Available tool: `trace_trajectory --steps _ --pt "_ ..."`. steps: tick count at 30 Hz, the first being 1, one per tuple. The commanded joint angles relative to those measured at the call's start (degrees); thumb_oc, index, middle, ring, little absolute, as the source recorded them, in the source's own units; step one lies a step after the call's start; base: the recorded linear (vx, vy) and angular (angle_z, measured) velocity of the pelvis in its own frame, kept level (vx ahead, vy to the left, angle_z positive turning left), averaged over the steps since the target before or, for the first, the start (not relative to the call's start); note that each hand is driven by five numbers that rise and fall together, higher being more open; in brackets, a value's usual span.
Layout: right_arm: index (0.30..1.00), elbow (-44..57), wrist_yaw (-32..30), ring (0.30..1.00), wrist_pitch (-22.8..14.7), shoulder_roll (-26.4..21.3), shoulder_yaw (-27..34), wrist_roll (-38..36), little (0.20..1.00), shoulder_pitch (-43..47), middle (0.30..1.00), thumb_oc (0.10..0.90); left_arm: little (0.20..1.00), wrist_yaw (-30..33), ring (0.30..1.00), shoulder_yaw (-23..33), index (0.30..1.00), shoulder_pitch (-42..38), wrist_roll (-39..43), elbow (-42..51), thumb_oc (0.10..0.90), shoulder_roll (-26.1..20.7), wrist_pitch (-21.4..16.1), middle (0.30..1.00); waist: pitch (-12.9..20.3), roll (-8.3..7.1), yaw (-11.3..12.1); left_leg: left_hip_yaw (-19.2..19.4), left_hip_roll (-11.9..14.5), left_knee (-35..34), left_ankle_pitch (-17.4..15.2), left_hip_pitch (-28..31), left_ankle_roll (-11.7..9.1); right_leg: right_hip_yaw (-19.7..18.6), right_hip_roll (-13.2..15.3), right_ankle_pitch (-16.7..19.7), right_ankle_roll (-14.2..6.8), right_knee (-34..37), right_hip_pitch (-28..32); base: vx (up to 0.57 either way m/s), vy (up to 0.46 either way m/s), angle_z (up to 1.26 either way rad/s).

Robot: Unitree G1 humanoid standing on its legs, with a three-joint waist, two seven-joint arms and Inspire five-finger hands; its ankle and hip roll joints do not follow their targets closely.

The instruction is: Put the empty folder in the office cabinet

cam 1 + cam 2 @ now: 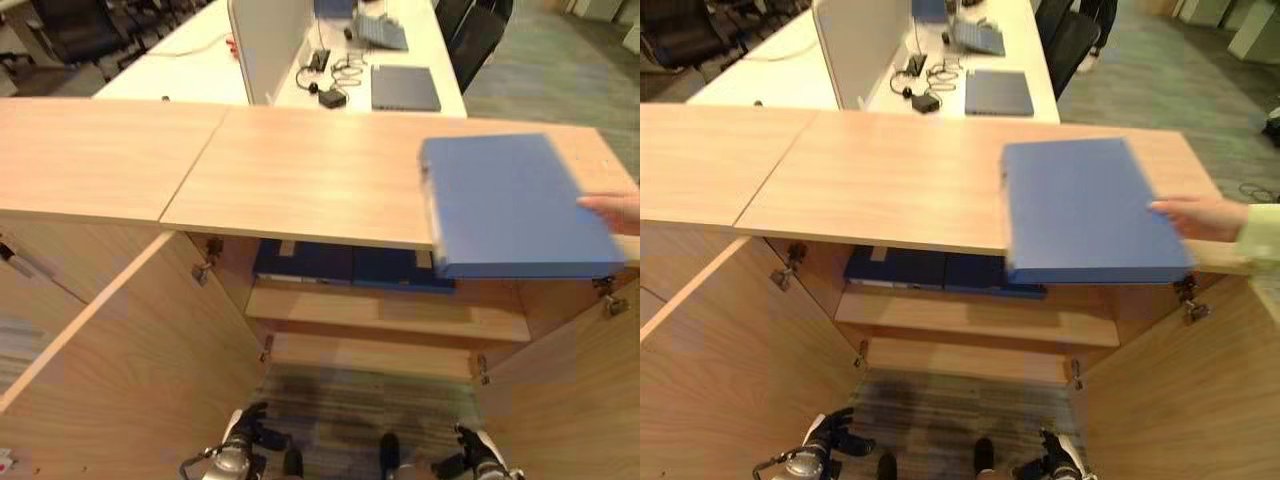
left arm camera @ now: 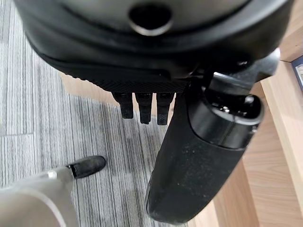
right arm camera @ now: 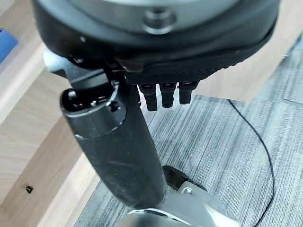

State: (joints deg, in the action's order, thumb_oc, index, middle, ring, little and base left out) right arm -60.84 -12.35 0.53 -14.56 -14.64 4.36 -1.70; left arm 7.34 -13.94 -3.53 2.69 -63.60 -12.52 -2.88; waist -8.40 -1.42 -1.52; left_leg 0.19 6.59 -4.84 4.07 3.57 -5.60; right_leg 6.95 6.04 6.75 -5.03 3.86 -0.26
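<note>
Grey striped carpet (image 1: 360, 410) is running between the two open doors of a light wood office cabinet (image 1: 300, 170), and this is where I am standing. Nearest to me, my left hand (image 1: 243, 440) and my right hand (image 1: 478, 452) are hanging low over that carpet, well below the cabinet top; in each wrist view my dark fingers (image 2: 142, 106) are pointing straight down, relaxed and holding nothing, with the thick rounded thumb (image 3: 118, 151) standing out beside them. The left door (image 1: 110, 340) and the right door (image 1: 1180, 390) are swinging out toward me, their grained laminate faces flat and pale. Inside, a plain wooden shelf (image 1: 385, 315) is carrying a row of dark blue binders (image 1: 340, 265) lying flat. Above it, the blue folder (image 1: 1085, 210), a smooth matte rectangle, is being held just above the cabinet's top near its right end, its near edge jutting out over the front rim. A person's hand (image 1: 1195, 215) is holding the folder's right edge. Farther back, a long white desk (image 1: 190, 60) is holding a closed grey laptop (image 1: 404, 88) and a tangle of black cables (image 1: 328, 75), with black office chairs (image 1: 80, 30) beyond.
</note>
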Motion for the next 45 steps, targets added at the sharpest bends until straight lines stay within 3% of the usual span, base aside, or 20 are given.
trace_trajectory --steps 1,15,25,27,28,29,30,32,33,37,39,42,45 --pt "0.9 -0.2 -0.5 0.9 -1.5 -1.0 0.4 0.8 0.9 3.0 0.9 0.8 0.9 -0.6 0.9 -1.3 0.9 -3.9 -2.4 -1.6 0.8 -0.4 -2.1 0.9 0.4 -0.26 0.8 -0.7 0.2 0.3 -5.5 0.9 0.0 0.0 5.0 -9.0 -6.1 -7.8 0.2 0.02 -0.014 -0.1" --pt "0.9 -5.8 0.0 0.9 -1.2 1.1 0.1 0.6 0.9 2.0 0.9 0.8 0.9 0.2 0.9 -0.6 0.9 -1.6 -4.3 -4.0 0.8 0.6 -2.1 0.9 3.3 -0.9 1.5 -0.6 -0.3 -0.2 -5.8 3.3 0.3 -0.2 5.4 -8.3 -6.0 -6.1 3.3 0.01 -0.002 -0.03" --pt "0.9 -4.7 -0.7 0.9 -2.0 1.2 -0.3 0.2 0.9 1.2 0.9 0.8 0.9 2.5 0.9 -2.5 0.9 -1.9 -7.1 1.6 0.8 -0.7 -3.6 0.9 4.0 -0.98 2.0 -1.1 0.1 -0.2 -6.0 4.2 0.1 0.0 5.3 -8.7 -5.8 -5.9 4.4 0.0 0.0 0.0" --pt "0.9 -3.9 -0.6 0.9 -2.2 0.8 0.3 -0.1 0.9 0.7 0.9 0.8 0.9 1.2 0.9 -1.8 0.9 -0.1 -7.1 5.9 0.8 -3.1 -3.9 0.9 3.9 -0.77 2.3 -1.3 0.0 -0.2 -6.0 4.1 0.1 0.1 5.3 -8.7 -5.9 -5.9 4.5 -0.02 0.012 -0.01" --pt "0.9 -1.9 -0.5 0.9 -2.9 -0.7 1.7 0.1 0.9 0.2 0.9 0.8 0.9 0.2 0.9 -0.5 0.9 5.5 -8.0 18.6 0.8 -9.2 -6.1 0.9 3.4 -0.3 3.2 -1.8 0.1 -0.2 -5.6 3.8 0.1 0.5 5.5 -8.5 -5.9 -6.0 4.5 -0.06 0.023 0.04" --pt "0.9 -0.5 -0.6 0.9 -3.6 -1.0 2.3 0.4 0.9 -0.4 0.9 0.8 0.9 0.0 0.9 0.4 0.9 8.1 -8.7 25.2 0.8 -11.3 -6.8 0.9 3.1 -0.26 3.6 -2.2 -0.1 -0.2 -5.2 3.5 0.0 0.8 5.6 -8.3 -5.9 -6.1 4.4 -0.05 0.021 0.1" --pt "0.9 -0.5 -0.6 0.9 -3.6 -0.9 2.2 0.4 0.9 -0.5 0.9 0.8 0.9 -0.1 0.9 0.4 0.9 8.4 -8.7 25.4 0.8 -11.4 -6.7 0.9 3.2 -0.26 3.5 -2.2 0.0 -0.1 -5.5 3.7 0.0 0.8 5.5 -8.5 -5.9 -6.1 4.7 -0.04 -0.001 0.21" --pt "0.9 -0.3 -0.3 0.9 -4.4 -0.5 2.9 0.1 0.9 -1.3 0.9 0.8 0.9 0.8 0.9 3.2 0.9 12.7 -10.4 38.2 0.8 -14.6 -8.6 0.9 2.6 -0.22 4.5 -3.1 0.1 0.1 -5.3 3.2 -0.2 1.4 5.5 -8.7 -6.0 -6.3 4.8 -0.02 -0.017 0.22" --pt "0.9 -0.3 -0.3 0.9 -4.4 -0.5 2.9 0.1 0.9 -1.4 0.9 0.8 0.9 0.7 0.9 3.3 0.9 12.9 -10.4 38.3 0.8 -14.6 -8.5 0.9 2.6 -0.26 4.5 -3.1 0.1 0.1 -5.3 3.2 -0.2 1.4 5.5 -8.7 -6.0 -6.3 4.8 -0.01 -0.036 0.18" --pt "0.9 -1.5 -1.0 0.9 -4.4 0.5 2.6 1.0 0.9 -2.7 0.9 0.8 0.9 6.1 0.9 9.8 0.9 16.4 -8.8 56.3 0.8 -13.2 -12.4 0.9 2.6 -0.91 6.1 -4.4 0.6 0.1 -5.0 2.9 -0.6 2.4 5.0 -9.4 -5.6 -6.3 5.4 -0.01 -0.046 0.15" --pt "0.9 -1.7 -1.2 0.9 -4.4 0.7 2.4 1.1 0.9 -2.9 0.9 0.8 0.9 6.9 0.9 11.0 0.9 17.1 -8.5 59.2 0.8 -12.8 -12.9 0.9 2.6 -1.06 6.3 -4.6 0.7 0.1 -5.0 2.8 -0.7 2.7 4.9 -9.5 -5.5 -6.4 5.5 -0.01 -0.05 0.07" --pt "0.9 -2.8 -2.8 0.9 -4.8 1.6 2.0 0.9 0.9 -3.3 0.9 0.8 0.9 14.3 0.9 13.8 0.9 17.1 -15.2 68.0 0.8 -13.0 -14.1 0.9 2.6 -1.61 7.3 -5.5 1.0 0.2 -4.8 2.3 -1.1 3.3 4.4 -9.9 -5.2 -6.4 5.7 -0.01 -0.064 0.15" --pt "0.9 -3.8 -4.2 0.9 -5.5 2.0 1.9 0.7 0.9 -3.9 0.9 0.8 0.9 22.3 0.9 15.7 0.9 17.4 -26.7 71.3 0.8 -15.4 -12.7 0.9 2.8 -1.88 8.0 -6.0 1.3 0.3 -4.6 2.1 -1.5 4.0 3.9 -10.2 -5.0 -6.2 6.0 0.0 -0.055 0.09"
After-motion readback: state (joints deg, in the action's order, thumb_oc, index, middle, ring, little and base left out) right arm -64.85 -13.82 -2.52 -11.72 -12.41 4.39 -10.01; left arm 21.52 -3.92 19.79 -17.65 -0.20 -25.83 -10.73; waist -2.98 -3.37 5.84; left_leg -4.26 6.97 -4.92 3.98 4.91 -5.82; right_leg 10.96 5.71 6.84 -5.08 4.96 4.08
